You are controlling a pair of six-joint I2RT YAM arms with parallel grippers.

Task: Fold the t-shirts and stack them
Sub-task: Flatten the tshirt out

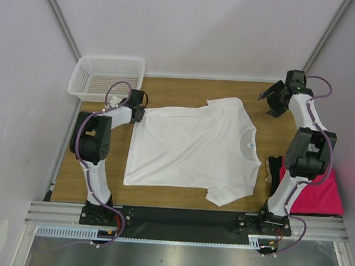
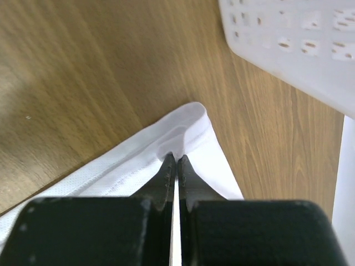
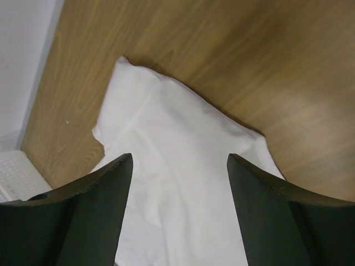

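White t-shirt (image 1: 188, 148) lengthwise left-right, collar rightward

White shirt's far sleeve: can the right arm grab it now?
Probably yes. The right tool is open and aimed at that sleeve of the white shirt, and nothing lies between them. It looks like it only has to come down and close.

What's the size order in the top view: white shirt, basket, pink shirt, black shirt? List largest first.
1. White shirt
2. basket and pink shirt, about alike; the right arm hides part of the pink
3. black shirt, barely showing
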